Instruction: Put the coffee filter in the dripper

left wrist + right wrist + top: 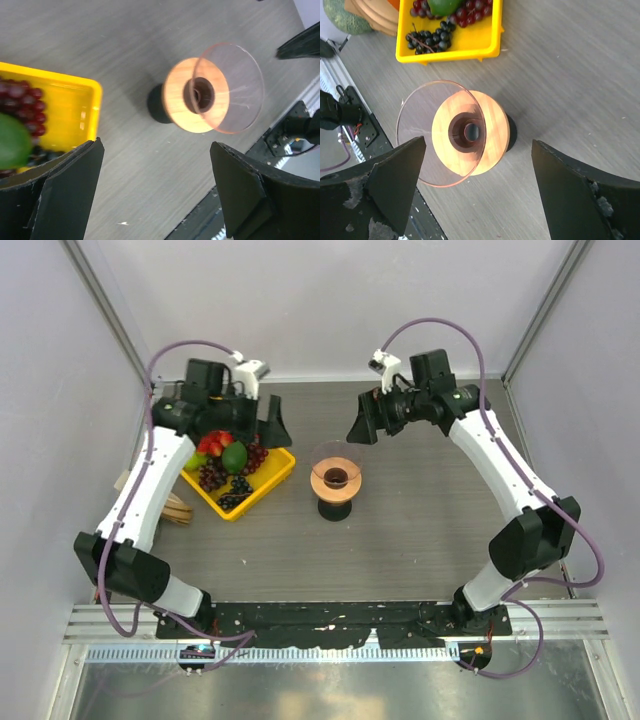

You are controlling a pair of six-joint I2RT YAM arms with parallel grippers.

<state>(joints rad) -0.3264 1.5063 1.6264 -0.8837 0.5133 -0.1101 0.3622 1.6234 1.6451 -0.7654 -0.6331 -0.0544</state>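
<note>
The dripper (336, 480) stands upright mid-table: a clear cone, a light-wood ring and a black base. Nothing shows inside its cone (227, 87) from either wrist view (470, 131). The coffee filter, as a single sheet, is not in view. My left gripper (247, 430) hovers over the fruit tray's far end, left of the dripper, jaws wide open and empty (156, 145). My right gripper (372, 423) hangs behind and right of the dripper. It is also open and holds nothing (479, 142).
A yellow tray (277, 481) of grapes, strawberries and a green fruit sits left of the dripper (94, 102) (487, 49). A bundle of tan papers (178, 508) lies at the table's left edge beside the left arm (370, 14). A black rail runs along the near edge.
</note>
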